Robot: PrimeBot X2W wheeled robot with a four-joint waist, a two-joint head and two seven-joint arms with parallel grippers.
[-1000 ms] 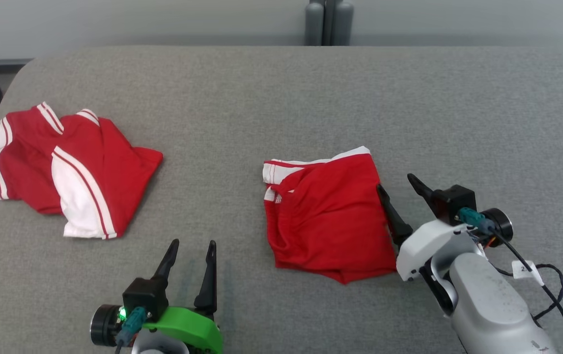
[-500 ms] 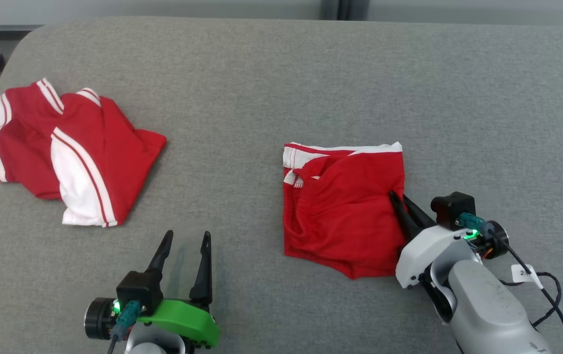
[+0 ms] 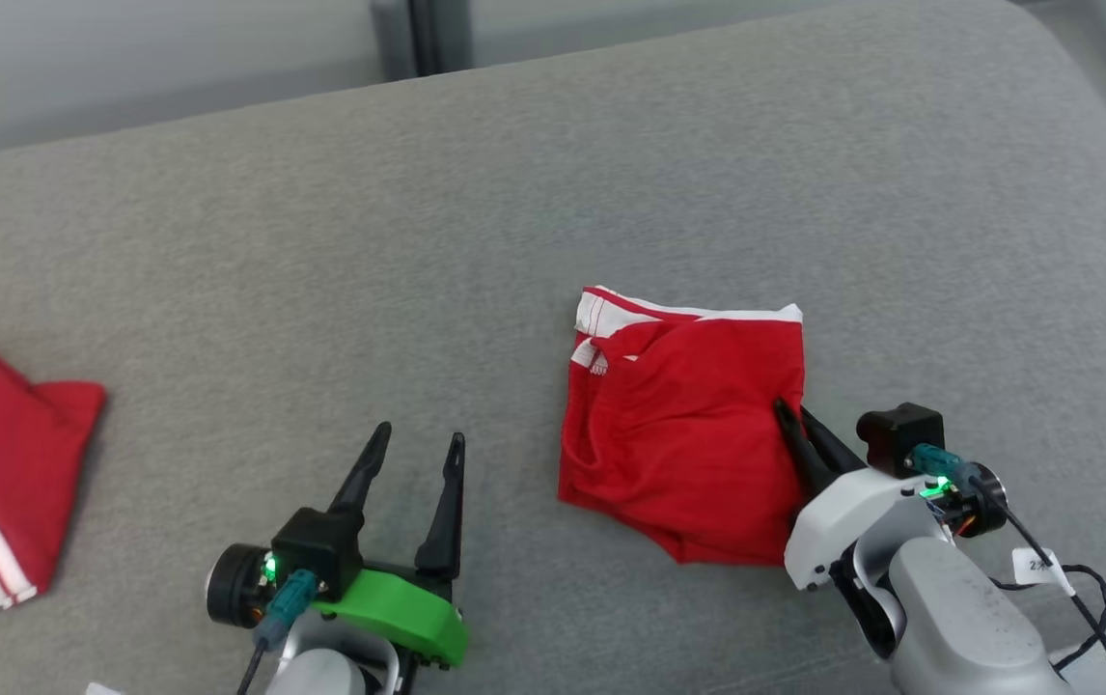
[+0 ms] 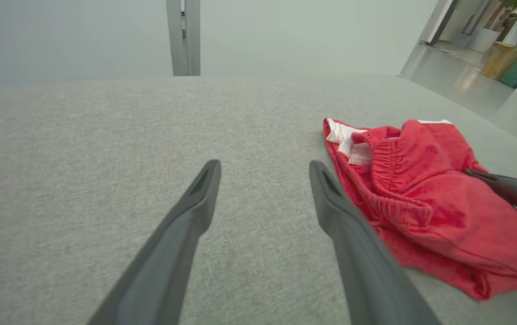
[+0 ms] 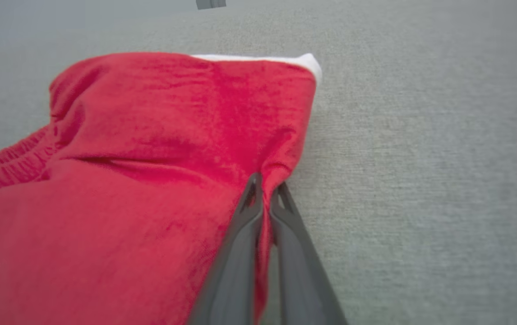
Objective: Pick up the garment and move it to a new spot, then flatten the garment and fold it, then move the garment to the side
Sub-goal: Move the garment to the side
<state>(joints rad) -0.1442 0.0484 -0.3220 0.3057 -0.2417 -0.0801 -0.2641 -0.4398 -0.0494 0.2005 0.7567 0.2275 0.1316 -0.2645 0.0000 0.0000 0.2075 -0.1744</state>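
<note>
One broad grey fabric-covered worktop is seen, rounded at its far right corner. Two garments are laid on it, well apart. One, a crumpled red cloth garment with a gathered waistband and white trim, is found right of the middle, towards the near edge, with its white-trimmed end turned away from the robot. The other, a red cloth garment with white panels and thin stripes, is cut off by the left edge of the head view.

Two pincers are counted. The left pincer, carried on a green plastic mount, is held spread wide over bare worktop, near the crumpled garment's left side but apart from it; nothing is held between its two dark prongs. The right pincer is pressed together on the right-hand edge of the crumpled garment, and in the right wrist view a fold of red cloth is seen nipped between its two fingers.

Two small green lights are lit, one on each wrist. One black cable bearing one white tag is trailed from the right wrist.
</note>
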